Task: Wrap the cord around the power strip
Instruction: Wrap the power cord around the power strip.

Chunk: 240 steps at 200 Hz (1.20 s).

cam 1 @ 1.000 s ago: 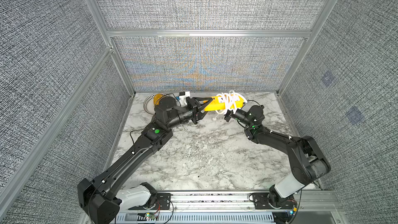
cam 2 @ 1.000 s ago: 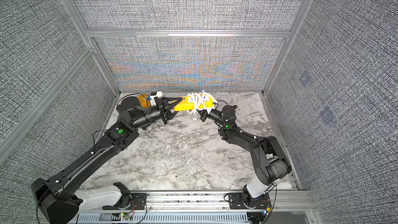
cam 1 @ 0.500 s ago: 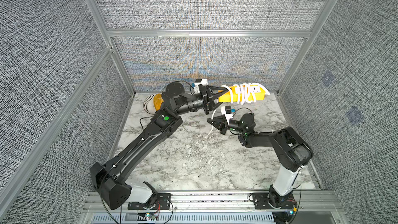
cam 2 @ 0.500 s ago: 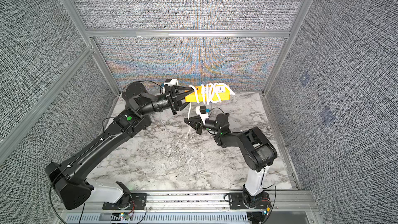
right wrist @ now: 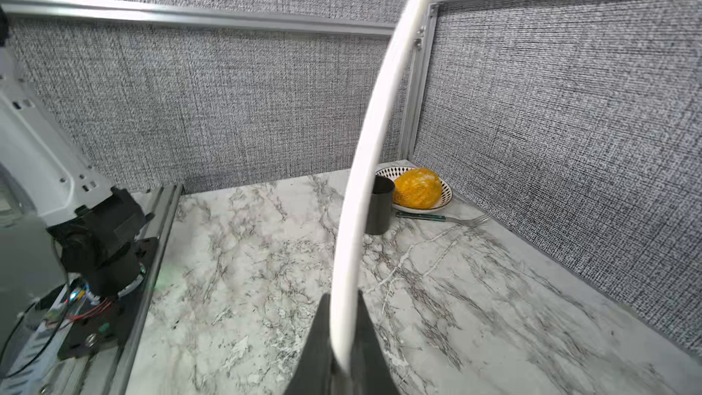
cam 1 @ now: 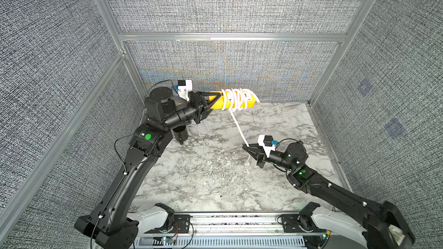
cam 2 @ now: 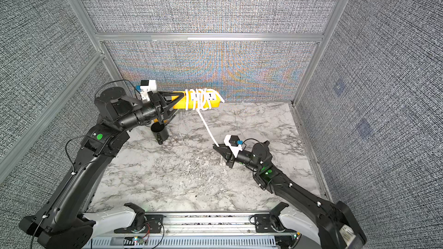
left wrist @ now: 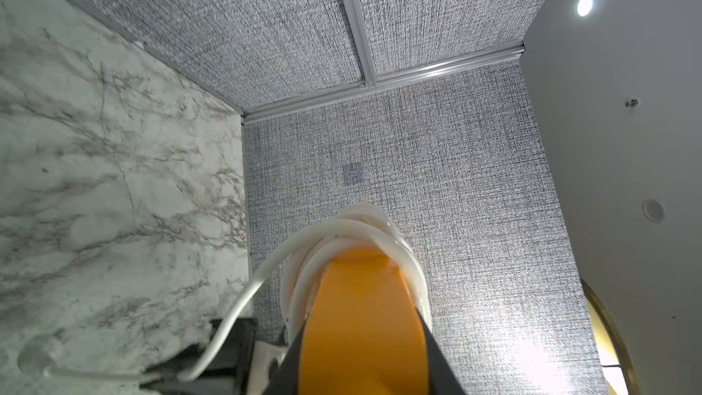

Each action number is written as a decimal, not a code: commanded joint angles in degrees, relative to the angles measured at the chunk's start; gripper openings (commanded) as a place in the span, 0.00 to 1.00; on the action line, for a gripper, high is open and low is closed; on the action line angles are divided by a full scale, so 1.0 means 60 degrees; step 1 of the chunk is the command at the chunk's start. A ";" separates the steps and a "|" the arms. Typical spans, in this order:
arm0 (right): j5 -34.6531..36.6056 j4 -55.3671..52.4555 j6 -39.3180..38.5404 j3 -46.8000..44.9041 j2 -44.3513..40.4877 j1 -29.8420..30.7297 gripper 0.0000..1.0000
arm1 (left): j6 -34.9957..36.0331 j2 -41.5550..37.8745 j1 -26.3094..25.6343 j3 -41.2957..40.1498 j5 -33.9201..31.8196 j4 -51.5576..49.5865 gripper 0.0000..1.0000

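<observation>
**Power strip** [cam 1: 248, 103]: orange bar, held off the table [cam 1: 203, 176] at the far side, just in front of the far wall and roughly level. Its left end sits in the left gripper; its right end is free. The left wrist view shows it end-on [left wrist: 361, 317], between the black fingers.

**Cord** [cam 1: 236, 120]: white. Several loose turns go around the right half of the strip [left wrist: 357, 229]. One straight run drops from the coils toward the near right and into the right gripper. A short tail hangs below that gripper. The plug cannot be made out.

**Left gripper** [cam 1: 217, 100]: clamped on the left end of the strip, arm reaching to the far side.

**Right gripper** [cam 1: 248, 149]: pinched on the cord, over the table right of centre, pointing left. The right wrist view shows the cord rising from between its fingers [right wrist: 343, 305].

**Cup** [cam 1: 180, 134]: black, upright, far left on the table, under the left arm.

**Plate** [right wrist: 446, 199]: patterned rim, in the far-left corner, just beyond the cup.

**Fruit** [right wrist: 418, 188]: orange-yellow, on the plate.

**Fork** [right wrist: 440, 218]: lying flat on the table beside the plate.
</observation>
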 commanded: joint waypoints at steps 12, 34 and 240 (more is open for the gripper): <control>0.1774 -0.5556 -0.2756 0.2207 -0.0501 0.1618 0.00 | 0.1574 0.0401 0.0063 -0.0012 -0.1393 0.1181 0.00; 0.2928 -0.7738 -0.4075 0.4738 0.0027 0.2755 0.00 | 0.3058 0.0527 0.0053 0.0191 -0.1977 0.0311 0.00; 0.2018 -0.9787 -0.9777 1.2161 0.4689 -0.0588 0.00 | 0.6375 -0.0537 -0.0018 -0.1657 0.2973 -0.3800 0.00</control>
